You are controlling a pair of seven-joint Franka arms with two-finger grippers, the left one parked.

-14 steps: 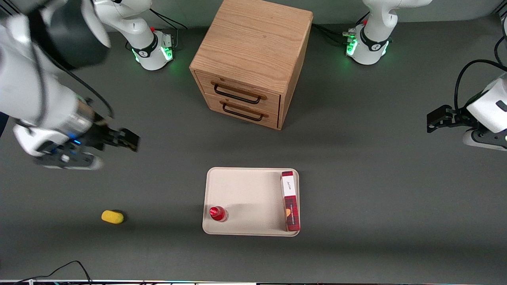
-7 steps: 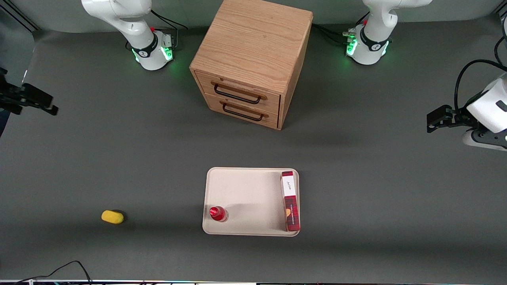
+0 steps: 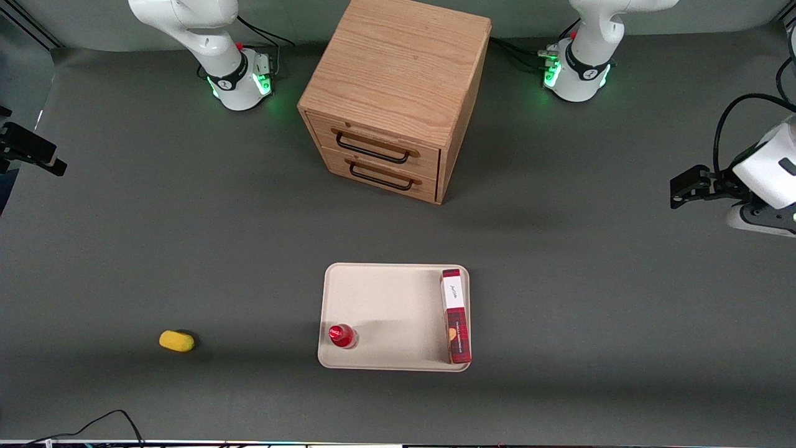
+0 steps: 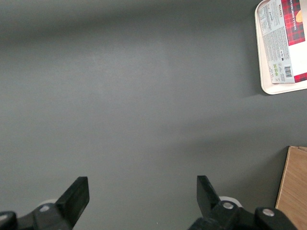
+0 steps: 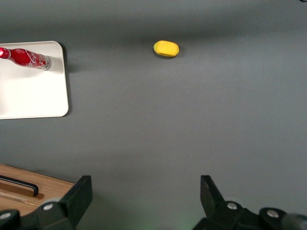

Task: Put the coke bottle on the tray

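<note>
Grey worktop (image 3: 186,249) now lies bare around my gripper (image 3: 37,154), pulled back open-jawed to the frame's left edge, leaving the bottle (image 3: 341,336) upright on the tray (image 3: 385,292), so placement looks finished.

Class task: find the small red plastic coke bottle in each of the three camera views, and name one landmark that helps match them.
Front view: small red plastic coke bottle stands upright in the cream-beige rectangular tray, in a corner near the camera.
Right wrist view: bottle on the tray's edge; the open pincer is far from it.
Left wrist view: not visible.
Shared landmark: the tray.
</note>
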